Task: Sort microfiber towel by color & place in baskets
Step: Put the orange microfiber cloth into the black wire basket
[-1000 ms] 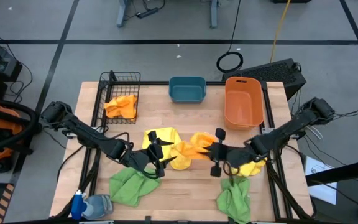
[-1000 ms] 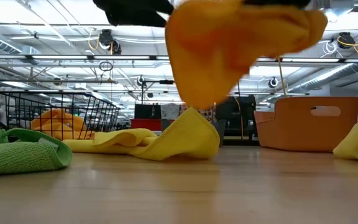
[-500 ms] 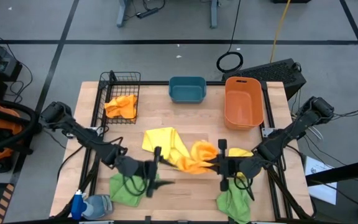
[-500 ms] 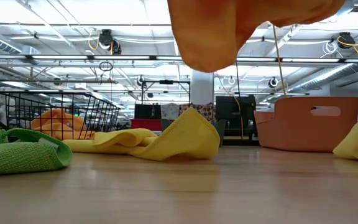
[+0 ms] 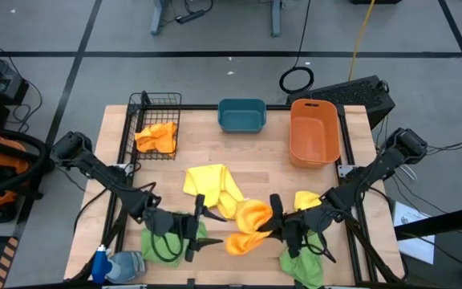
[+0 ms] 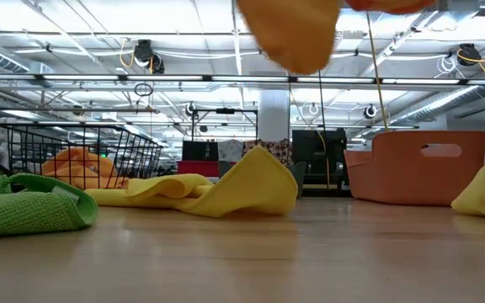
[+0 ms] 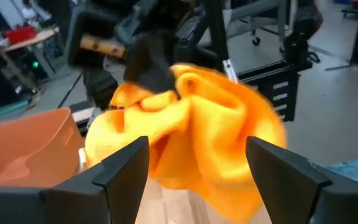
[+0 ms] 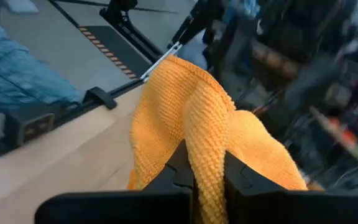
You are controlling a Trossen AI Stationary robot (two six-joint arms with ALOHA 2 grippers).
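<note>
My right gripper (image 5: 277,217) is shut on an orange towel (image 5: 249,227), held above the table's near middle. In the low view the orange towel (image 6: 297,34) hangs high over the wood. My left gripper (image 5: 196,225) is open and points at the towel from the left, over a green towel (image 5: 167,241), with its fingers short of the cloth. At the far edge stand a black wire basket (image 5: 146,112) holding an orange towel (image 5: 156,136), a teal tub (image 5: 241,116) and an orange bin (image 5: 314,132). A yellow towel (image 5: 211,185) lies flat at mid table. My right gripper (image 8: 205,177) pinches a bunched fold of the orange towel (image 8: 205,140) between its two fingers, coming roughly level from the table's right. The towel is lifted clear and sags slack beyond and below the fingers.
A second yellow towel (image 5: 309,201) lies under my right arm and another green towel (image 5: 301,261) at the near right edge. A blue spray bottle (image 5: 115,265) lies at the near left corner. Bare wood shows between the yellow towel and the tubs.
My right gripper has carried the orange towel toward the near edge and upward; in the low view the cloth has risen almost out of the picture. My left gripper has moved toward the near edge too, off the yellow towel and over the green one, staying open.
</note>
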